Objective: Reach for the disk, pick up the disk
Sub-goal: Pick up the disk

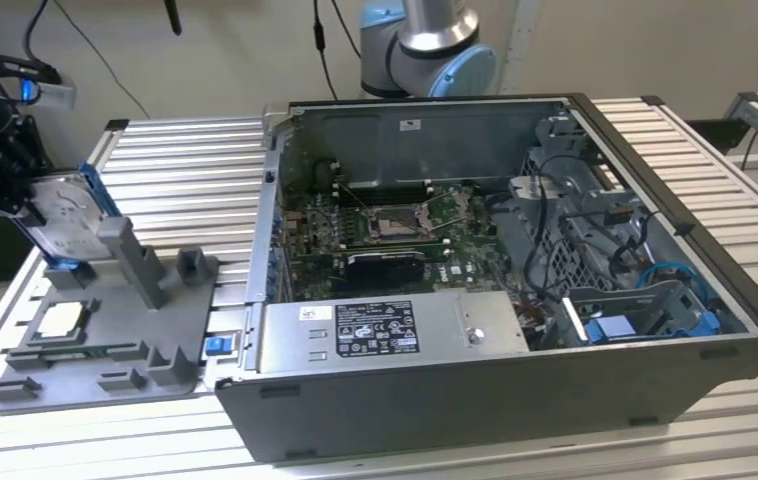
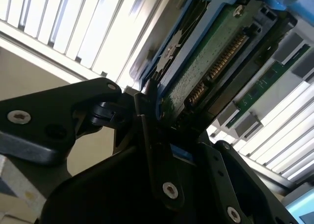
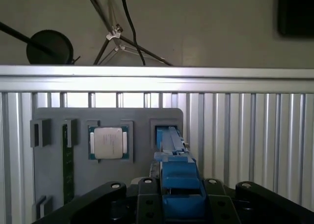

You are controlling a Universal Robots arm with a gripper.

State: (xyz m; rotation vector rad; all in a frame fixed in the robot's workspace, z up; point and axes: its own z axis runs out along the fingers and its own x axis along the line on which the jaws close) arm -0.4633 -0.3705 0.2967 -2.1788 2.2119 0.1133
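The reach looks finished: the gripper [image 1: 16,195] is at the disk [image 1: 70,212], which stands on edge and slightly tilted over the grey holder [image 1: 152,320] on the slatted table [image 1: 179,160], at the exterior view's left, well apart from the open computer case [image 1: 486,400]. In the first wrist view the disk's blue frame sits between the jaws, and in the second wrist view they press against the edge of its green circuit-board side, so the jaws are closed on the disk. Its lower end appears to meet the holder at the slot [image 3: 164,135] beside the small square chip [image 3: 108,142], so I judge the grasp made, but cannot tell whether the disk is lifted clear
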